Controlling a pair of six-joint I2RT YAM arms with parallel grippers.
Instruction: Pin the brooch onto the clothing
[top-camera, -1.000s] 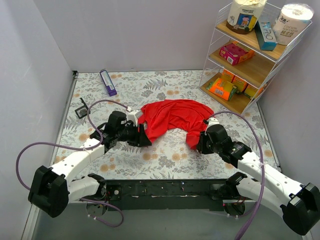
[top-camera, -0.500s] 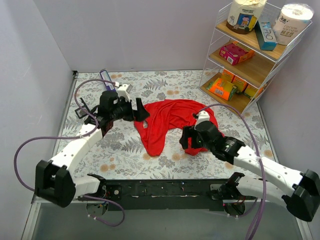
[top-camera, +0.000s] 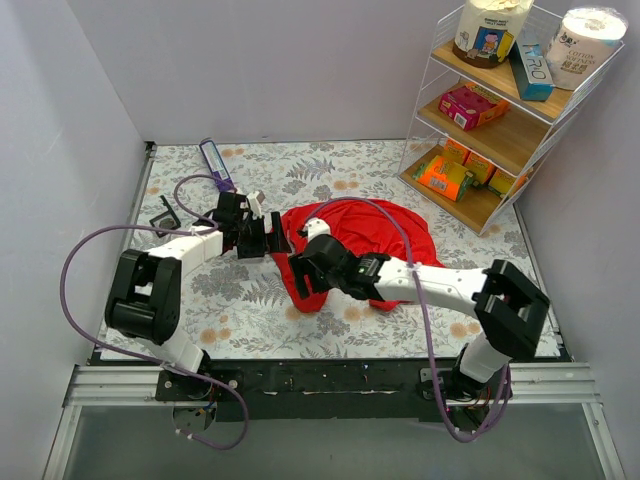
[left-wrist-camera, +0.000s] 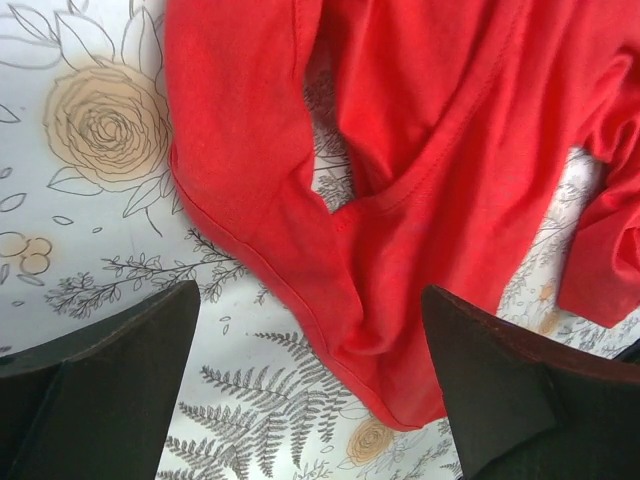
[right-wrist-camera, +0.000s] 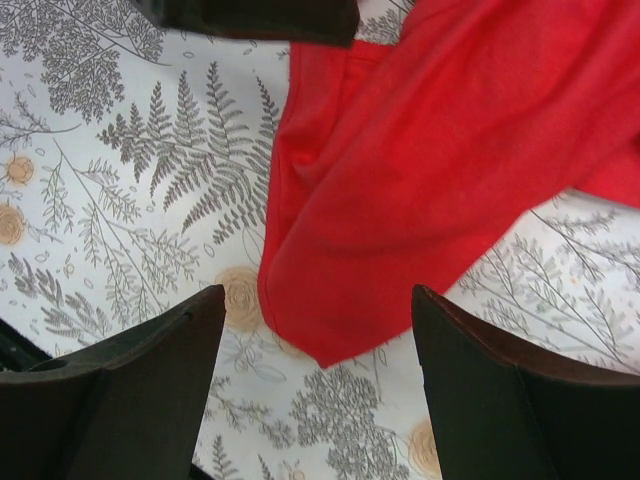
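The floral table (top-camera: 200, 300) offered bare room on the outer side of the left claw; the wire shelf (top-camera: 500, 120) stood well beyond the right one. The clothing (top-camera: 370, 225) lay crumpled under and ahead of both. A folded hem sat just ahead of the left claw (left-wrist-camera: 308, 290), whose fingers were spread wide and empty. A pointed corner lay between the fingers of the right claw (right-wrist-camera: 318, 292), also apart and gripping nothing. The step looked like flattening the garment, so next came pinching an edge and drawing it outward. The brooch could not be made out near either claw.
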